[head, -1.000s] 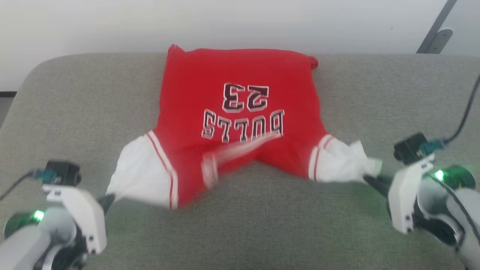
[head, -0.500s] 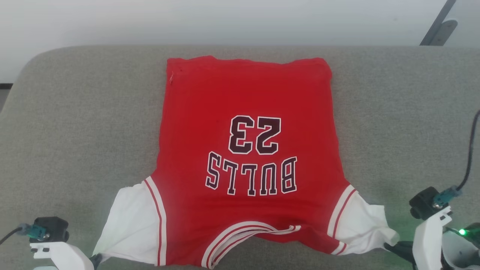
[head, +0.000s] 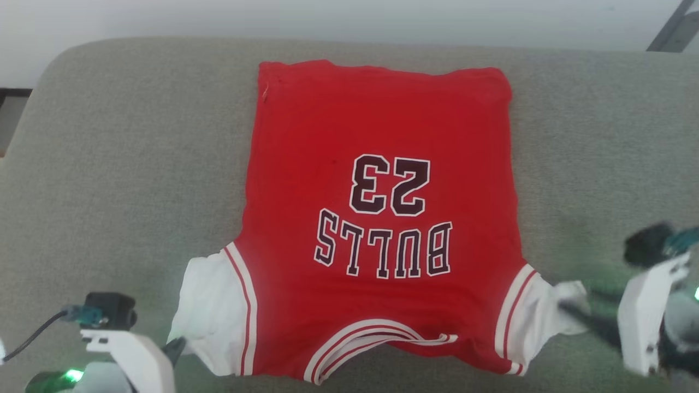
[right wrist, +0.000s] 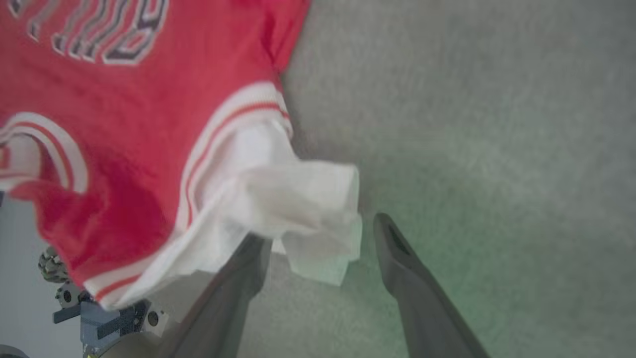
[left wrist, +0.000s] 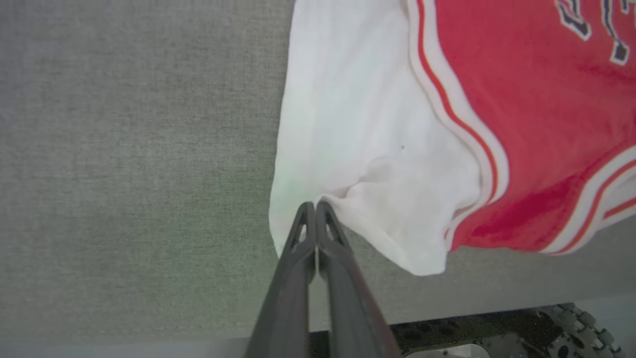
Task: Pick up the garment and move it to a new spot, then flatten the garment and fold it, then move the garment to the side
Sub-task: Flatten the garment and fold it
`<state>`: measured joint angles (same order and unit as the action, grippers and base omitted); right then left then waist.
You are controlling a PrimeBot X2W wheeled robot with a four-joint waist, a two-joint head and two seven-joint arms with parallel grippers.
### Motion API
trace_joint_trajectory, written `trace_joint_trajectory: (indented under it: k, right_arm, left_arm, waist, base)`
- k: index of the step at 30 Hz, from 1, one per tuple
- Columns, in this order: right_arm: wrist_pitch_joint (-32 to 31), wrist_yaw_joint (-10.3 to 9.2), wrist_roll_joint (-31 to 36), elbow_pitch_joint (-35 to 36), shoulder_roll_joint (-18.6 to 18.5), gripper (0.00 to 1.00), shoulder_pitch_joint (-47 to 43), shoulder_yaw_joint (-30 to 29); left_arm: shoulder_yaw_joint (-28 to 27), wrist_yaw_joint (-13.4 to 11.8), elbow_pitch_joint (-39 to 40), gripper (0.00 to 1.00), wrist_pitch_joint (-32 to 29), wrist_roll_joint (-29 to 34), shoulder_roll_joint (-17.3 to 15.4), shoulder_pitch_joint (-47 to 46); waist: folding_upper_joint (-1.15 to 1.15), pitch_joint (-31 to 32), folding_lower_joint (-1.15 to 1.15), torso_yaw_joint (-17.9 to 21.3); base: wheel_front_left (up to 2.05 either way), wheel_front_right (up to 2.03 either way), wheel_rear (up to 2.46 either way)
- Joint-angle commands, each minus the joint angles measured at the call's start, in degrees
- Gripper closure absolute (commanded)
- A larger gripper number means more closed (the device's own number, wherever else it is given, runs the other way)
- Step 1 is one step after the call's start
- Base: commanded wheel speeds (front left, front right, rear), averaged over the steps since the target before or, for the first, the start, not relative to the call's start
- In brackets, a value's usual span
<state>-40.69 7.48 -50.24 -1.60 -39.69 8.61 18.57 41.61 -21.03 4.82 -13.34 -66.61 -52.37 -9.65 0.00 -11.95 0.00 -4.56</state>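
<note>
The garment, a red T-shirt with white sleeves, lies spread flat on the grey cushion with its collar toward me and its lettering upside down. My left gripper sits at the lower left. In the left wrist view it is shut on the puckered hem of the white sleeve. My right gripper is blurred at the lower right, at the other sleeve. In the right wrist view it is open, with the crumpled sleeve end lying loose over its left finger.
The cushion stretches wide on both sides of the shirt. A pale wall runs behind it, with a dark slanted bar at the top right. The cushion's front edge and my base show in the left wrist view.
The shirt has gone from bunched and lifted to lying flat, drawn toward me. The head camera has shifted. The right gripper now stands open at its sleeve and is blurred with motion.
</note>
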Motion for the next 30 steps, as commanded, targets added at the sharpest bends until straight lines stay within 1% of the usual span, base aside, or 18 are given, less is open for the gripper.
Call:
trace_joint_trajectory:
  k: [1,3,6,8,11,14,18,22,25,30]
  right_arm:
    - [-0.6,0.03,1.7,2.3,1.1,0.0,1.5,-2.7]
    - [-1.3,0.03,4.7,4.6,2.7,0.0,3.2,-6.4]
    - [-2.0,0.03,9.5,6.1,6.8,0.0,7.6,-10.4]
    - [-1.1,0.03,13.3,5.4,9.1,0.0,12.3,-11.8]
    - [0.7,0.03,18.2,0.7,13.4,0.0,19.5,-12.8]
    - [2.0,0.02,21.8,-6.6,15.7,0.0,26.8,-12.2]
    - [3.3,0.03,25.9,-18.8,17.9,0.0,36.0,-12.7]
    - [4.6,0.02,30.8,-31.2,18.7,0.0,44.4,-15.1]
    - [4.8,0.02,34.3,-39.7,19.1,0.0,49.6,-18.1]
    - [2.6,0.02,38.4,-51.5,19.7,0.0,56.0,-23.3]
  left_arm:
    - [0.2,0.6,-0.3,1.0,0.2,0.7,1.1,-1.5]
    - [0.6,1.0,-0.9,1.0,0.1,1.5,1.9,-2.4]
    - [1.3,1.9,-1.6,1.0,-0.2,1.9,3.6,-4.3]
    - [2.0,2.5,-2.3,1.0,-0.5,2.6,4.6,-5.6]
    - [2.6,3.4,-3.0,1.0,-1.1,3.5,6.2,-7.8]
    - [3.4,4.3,-4.0,1.0,-1.6,4.5,7.7,-9.8]
    - [4.2,5.4,-5.0,1.0,-2.2,5.4,9.6,-12.4]
    - [5.0,6.7,-6.0,1.0,-2.4,6.0,11.5,-14.7]
    - [5.6,7.5,-7.0,1.0,-2.4,6.5,13.0,-16.2]
    - [6.6,9.3,-9.1,1.0,-2.5,7.1,15.6,-18.5]
  waist:
    - [0.0,-0.6,0.0,-0.7]
    - [0.0,-1.3,0.0,-1.2]
    - [0.0,-2.5,0.0,-2.2]
    - [0.0,-3.4,0.0,-3.0]
    - [0.0,-4.7,0.0,-4.4]
    - [0.0,-6.0,0.0,-5.9]
    - [0.0,-7.9,0.0,-8.1]
    - [0.0,-9.9,0.0,-10.4]
    - [0.0,-11.2,0.0,-12.1]
    - [0.0,-13.2,0.0,-14.6]
  base:
    - [0.0,0.0,0.0]
    - [0.0,0.0,0.0]
    - [0.0,0.0,0.0]
    - [0.0,0.0,0.0]
    - [0.0,0.0,0.0]
    - [0.0,0.0,0.0]
    - [0.0,0.0,0.0]
    - [0.0,0.0,0.0]
    - [0.0,0.0,0.0]
    - [0.0,0.0,0.0]
